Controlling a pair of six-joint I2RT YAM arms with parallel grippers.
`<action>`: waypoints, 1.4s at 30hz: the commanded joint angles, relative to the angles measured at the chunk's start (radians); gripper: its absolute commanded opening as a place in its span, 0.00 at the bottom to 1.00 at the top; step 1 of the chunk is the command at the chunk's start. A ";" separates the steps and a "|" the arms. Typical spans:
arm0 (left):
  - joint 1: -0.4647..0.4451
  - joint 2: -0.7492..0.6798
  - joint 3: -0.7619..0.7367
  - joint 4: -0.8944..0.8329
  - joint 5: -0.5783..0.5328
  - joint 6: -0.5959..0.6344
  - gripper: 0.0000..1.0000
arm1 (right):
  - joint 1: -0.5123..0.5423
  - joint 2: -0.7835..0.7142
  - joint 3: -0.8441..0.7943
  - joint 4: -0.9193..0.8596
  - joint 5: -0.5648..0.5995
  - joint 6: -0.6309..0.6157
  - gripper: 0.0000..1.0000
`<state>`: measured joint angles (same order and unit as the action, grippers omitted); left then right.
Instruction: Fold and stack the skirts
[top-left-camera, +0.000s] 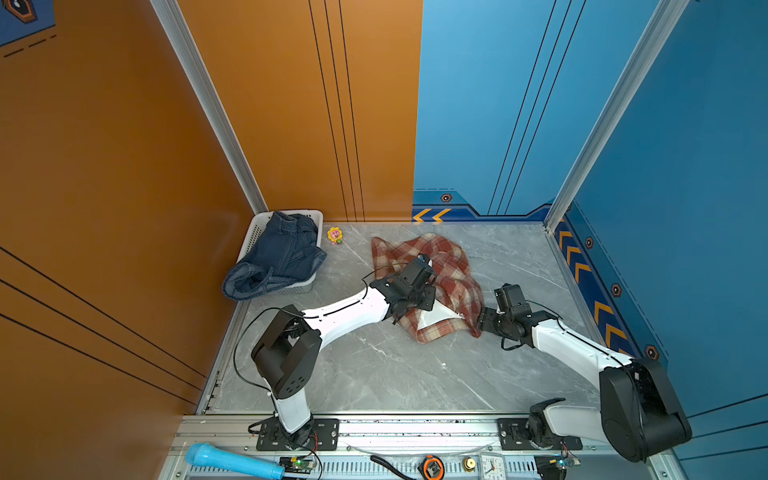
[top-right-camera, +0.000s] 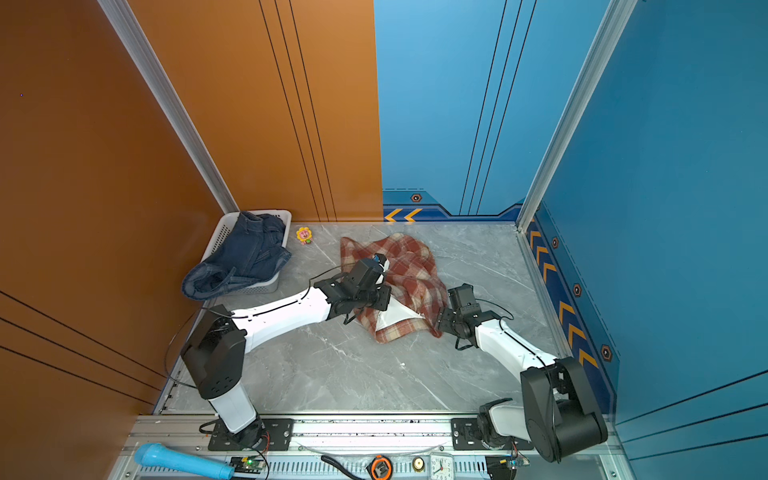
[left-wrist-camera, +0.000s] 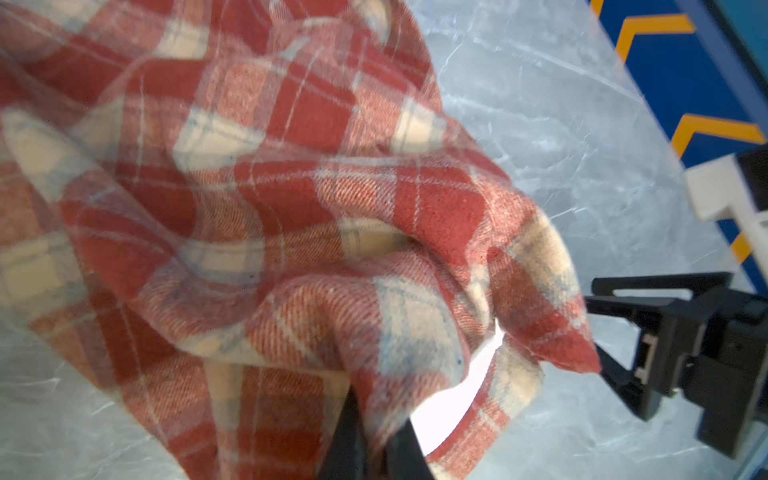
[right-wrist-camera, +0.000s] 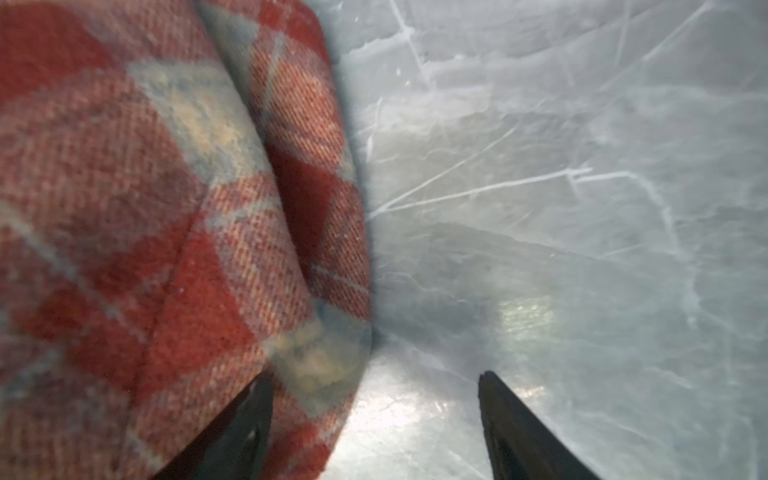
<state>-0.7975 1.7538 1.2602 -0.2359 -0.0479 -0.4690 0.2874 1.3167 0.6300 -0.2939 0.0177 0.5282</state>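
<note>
Marble table (top-left-camera: 374, 374) | plaid skirt (top-left-camera: 457, 282) long axis far-left to near-right

Red, cream and tan plaid skirt (top-left-camera: 455, 276): crumpled, unfolded, centre of frame in both top views, white lining exposed at its lower edge. Dark blue denim skirts (top-left-camera: 282, 253): heaped together, unfolded, centre-left.

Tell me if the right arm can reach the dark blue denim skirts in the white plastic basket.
Probably not: that basket sits in the far left corner, and the left arm and the red plaid cloth skirt lie between it and the right claw.
</note>
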 joint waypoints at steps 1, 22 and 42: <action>0.011 -0.033 -0.052 0.038 0.031 -0.048 0.27 | 0.032 0.011 0.006 0.038 -0.012 0.014 0.79; 0.028 -0.090 -0.073 0.058 -0.019 0.007 0.00 | 0.144 -0.051 -0.007 -0.051 0.063 -0.032 0.80; 0.077 -0.231 -0.184 0.060 -0.051 -0.021 0.00 | 0.200 0.004 -0.009 -0.054 0.082 0.007 0.82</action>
<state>-0.7326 1.5806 1.0805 -0.1768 -0.0643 -0.4805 0.4828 1.3041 0.6224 -0.3073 0.0574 0.5159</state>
